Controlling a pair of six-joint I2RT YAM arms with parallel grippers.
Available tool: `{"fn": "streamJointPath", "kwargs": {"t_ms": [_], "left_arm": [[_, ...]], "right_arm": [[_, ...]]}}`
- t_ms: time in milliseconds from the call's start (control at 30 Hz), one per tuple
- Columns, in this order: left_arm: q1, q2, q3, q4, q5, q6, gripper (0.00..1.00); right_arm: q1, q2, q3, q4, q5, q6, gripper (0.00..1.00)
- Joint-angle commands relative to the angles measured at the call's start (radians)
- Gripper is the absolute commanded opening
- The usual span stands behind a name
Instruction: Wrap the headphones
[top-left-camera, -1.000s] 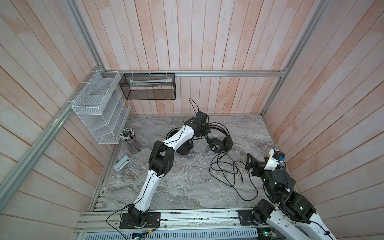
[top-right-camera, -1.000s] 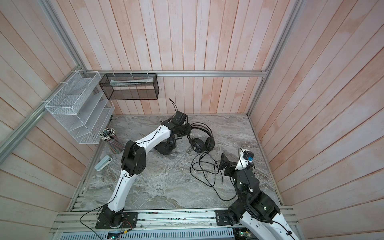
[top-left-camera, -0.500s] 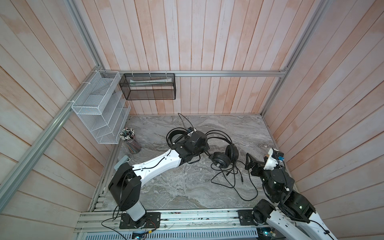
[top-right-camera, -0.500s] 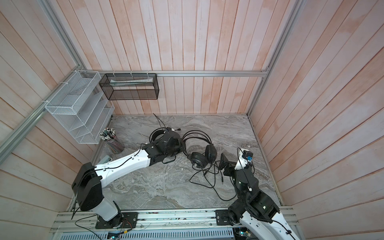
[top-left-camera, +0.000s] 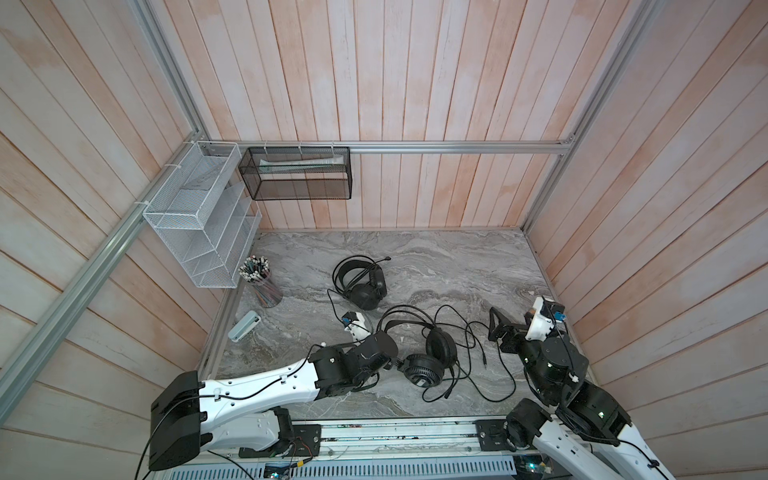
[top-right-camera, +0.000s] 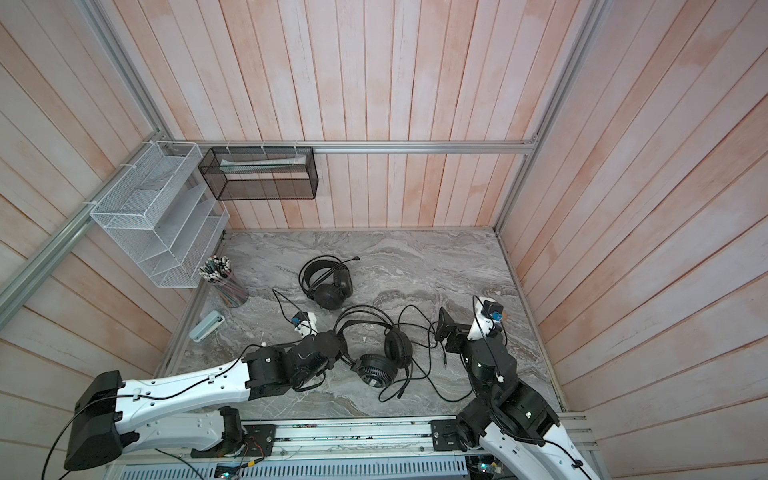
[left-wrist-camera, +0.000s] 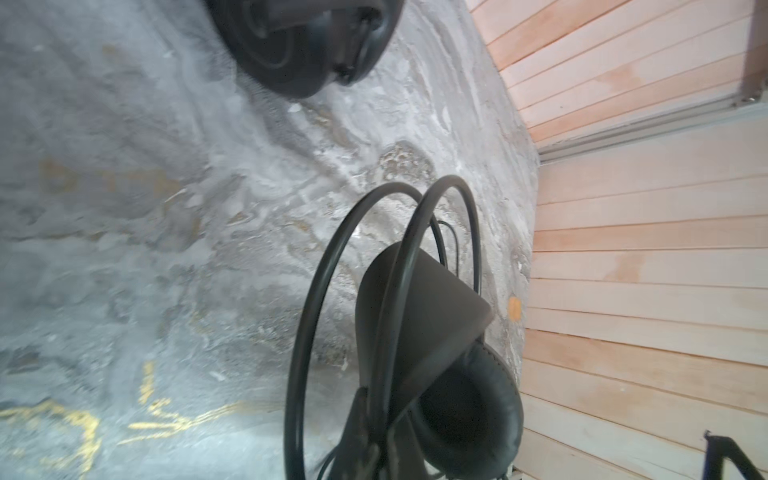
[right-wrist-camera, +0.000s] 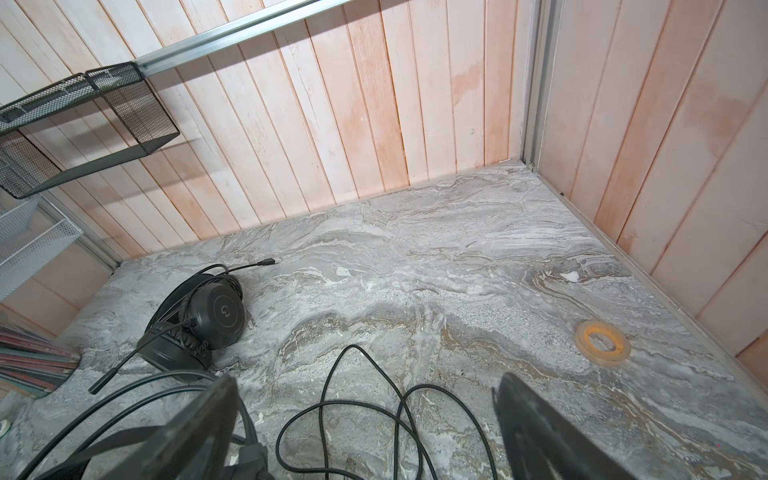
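I'm holding the grille-backed headset with my left hand, which is apparently clenching the headband end. The headset is held up above the worktop near the boom-mic headset, on the side toward my arm bases. Its cable is sprawling loose beyond it, below my right hand, which is hanging released with its fingers wide. I'm judging that the winding is not yet begun — next I'm needing the right hand to pinch that cable and start looping it around the band.
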Motion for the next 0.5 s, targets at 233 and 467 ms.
{"fn": "streamJointPath", "kwargs": {"t_ms": [233,467], "left_arm": [[-0.138,-0.055,-0.142,-0.117,-0.049,-0.415,0.00],[-0.197,-0.014,-0.154,-0.144,-0.024,-0.503,0.00]], "right_arm": [[0.026,0.021,-0.009,0.022,-0.033,-0.020,0.97],[0.049,0.017,-0.006,0.019,-0.029,-0.018,0.96]]}}
